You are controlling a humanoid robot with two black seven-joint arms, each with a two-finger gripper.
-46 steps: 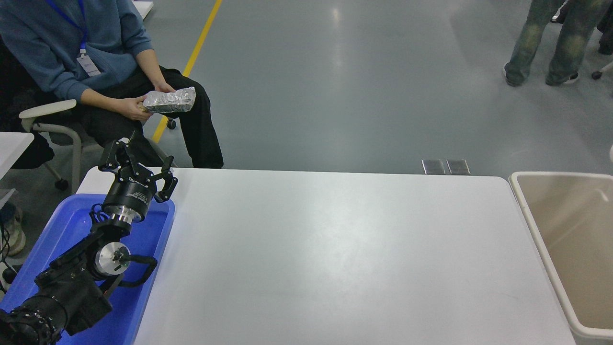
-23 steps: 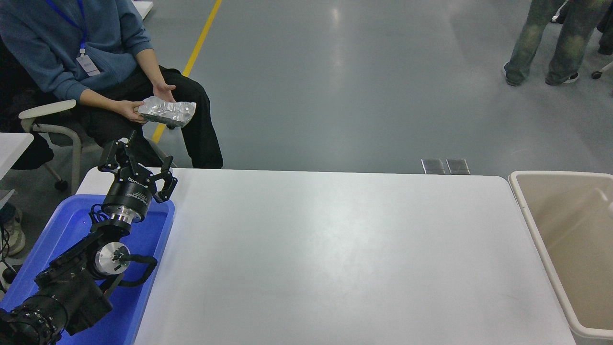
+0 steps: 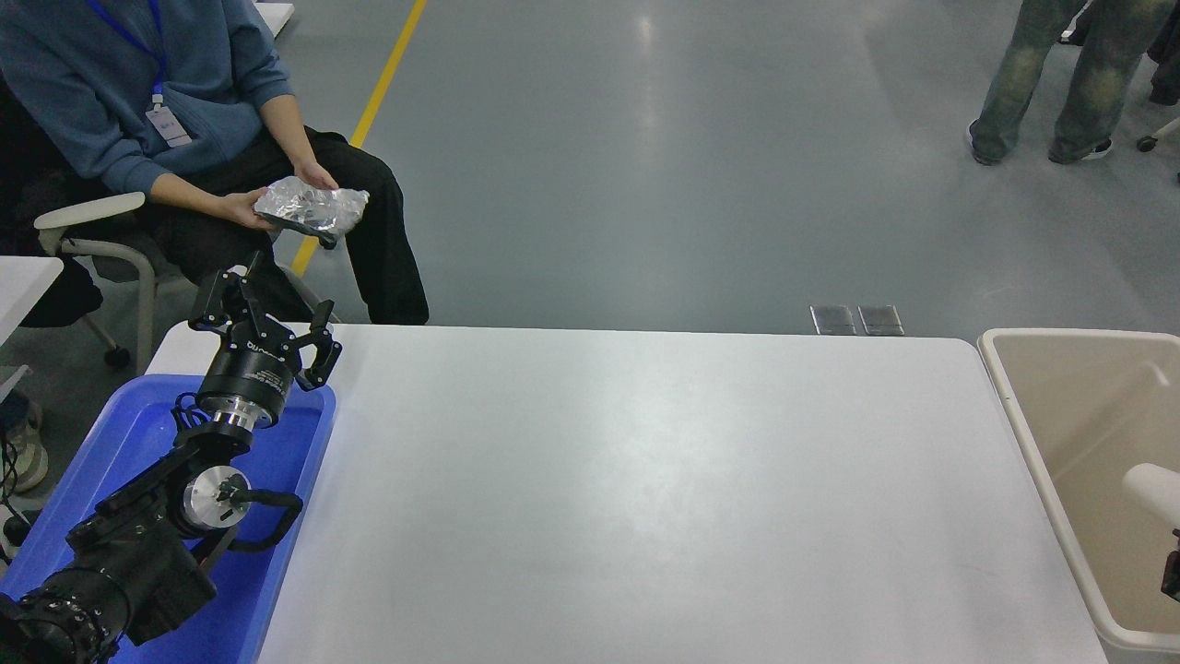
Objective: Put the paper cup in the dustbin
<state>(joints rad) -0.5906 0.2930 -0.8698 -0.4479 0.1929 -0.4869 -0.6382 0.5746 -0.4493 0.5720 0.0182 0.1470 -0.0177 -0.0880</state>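
Nearest the camera, the left arm is parked at the lower left over the blue tray (image 3: 138,433), its left gripper (image 3: 263,318) pointing away with fingers spread and nothing between them. What has just changed lies at the right edge: a white rounded shape, most likely the paper cup (image 3: 1152,489), has come into view over the dustbin (image 3: 1032,433), where half a second ago only the bin's beige inside showed. Just below it a small dark piece of the right gripper (image 3: 1173,574) has appeared at the frame's edge; too little of it shows to tell whether it is closed on the cup or not. The cup sits just above that dark piece, close to it, though contact cannot be made out. Judging from this, the cup is already inside the bin's outline, so disposal looks nearly complete, with only the release left or under way. The white surface (image 3: 645,498) lies between tray and bin. Beyond its far edge a seated person (image 3: 138,101) holds a crinkled silvery packet (image 3: 312,208).
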